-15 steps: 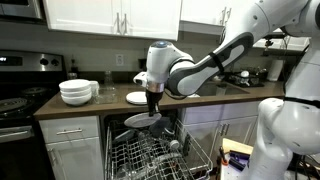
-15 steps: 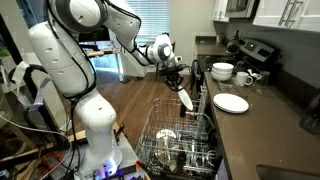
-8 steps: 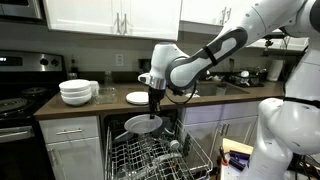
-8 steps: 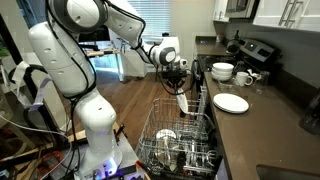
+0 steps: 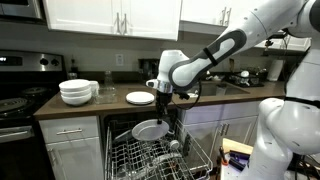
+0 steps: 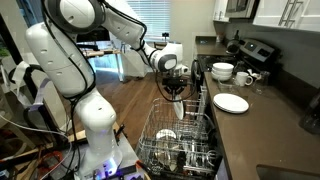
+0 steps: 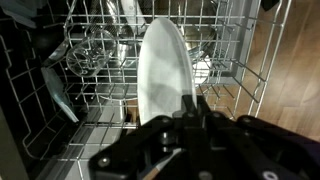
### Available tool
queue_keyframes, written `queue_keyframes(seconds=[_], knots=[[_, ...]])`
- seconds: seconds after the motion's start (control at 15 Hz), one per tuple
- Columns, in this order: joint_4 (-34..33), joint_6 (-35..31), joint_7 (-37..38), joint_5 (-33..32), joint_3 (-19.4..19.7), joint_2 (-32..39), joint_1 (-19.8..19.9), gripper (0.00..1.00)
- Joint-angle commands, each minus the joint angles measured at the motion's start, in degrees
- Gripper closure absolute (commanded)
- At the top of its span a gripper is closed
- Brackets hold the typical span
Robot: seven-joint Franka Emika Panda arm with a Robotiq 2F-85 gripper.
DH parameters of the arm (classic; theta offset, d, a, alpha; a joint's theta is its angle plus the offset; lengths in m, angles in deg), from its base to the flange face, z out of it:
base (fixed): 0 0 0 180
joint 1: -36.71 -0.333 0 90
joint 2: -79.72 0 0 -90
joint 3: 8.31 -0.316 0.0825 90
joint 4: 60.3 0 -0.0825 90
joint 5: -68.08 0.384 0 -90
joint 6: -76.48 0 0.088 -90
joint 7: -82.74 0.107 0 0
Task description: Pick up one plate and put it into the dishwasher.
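A: Tool state?
B: The black two-finger Robotiq gripper (image 7: 193, 110) is clamped on the rim of the flat, round, plain white dinner plate (image 7: 165, 65). The jaws are nearly together, with only the plate's edge between them

A: Where is the plate?
B: It hangs under the gripper, over the grey metal wire rack (image 5: 150, 160) pulled out of the built-in under-counter dishwasher with a dark interior (image 5: 116, 127). In the wrist view the plate stands on edge above the rack wires. I cannot tell whether it touches them

A: What else is on record?
B: In both exterior views a second plate (image 5: 140, 97), white and round, lies flat on the dark countertop (image 5: 105, 103), beyond the gripper. In an exterior view the stacked deep white bowls (image 5: 77, 91) sit to its left, well apart from the rack
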State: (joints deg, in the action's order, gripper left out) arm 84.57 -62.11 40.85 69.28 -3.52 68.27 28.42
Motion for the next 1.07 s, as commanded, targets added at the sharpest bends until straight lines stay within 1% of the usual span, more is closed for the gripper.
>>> queue_keyframes(seconds=[0.0, 0.2, 0.4, 0.53, 0.67, 0.73, 1.0], knots=[[2.7, -0.2, -6.8, 6.4, 1.2, -2.6, 0.4, 0.96], [3.2, 0.3, -12.8, 14.8, 2.3, -1.9, -0.5, 0.96], [3.0, 1.4, -16.0, 18.8, 1.7, -1.0, -0.5, 0.96], [2.4, 2.5, -16.7, 19.7, 1.0, -0.1, -0.5, 0.96], [1.8, 3.1, -16.7, 18.7, 0.0, 1.4, -0.6, 0.96], [1.3, 3.4, -16.1, 17.9, -0.7, 2.7, -0.6, 0.96], [-0.6, 5.0, -16.3, 19.0, -2.9, 7.5, -0.8, 0.96]])
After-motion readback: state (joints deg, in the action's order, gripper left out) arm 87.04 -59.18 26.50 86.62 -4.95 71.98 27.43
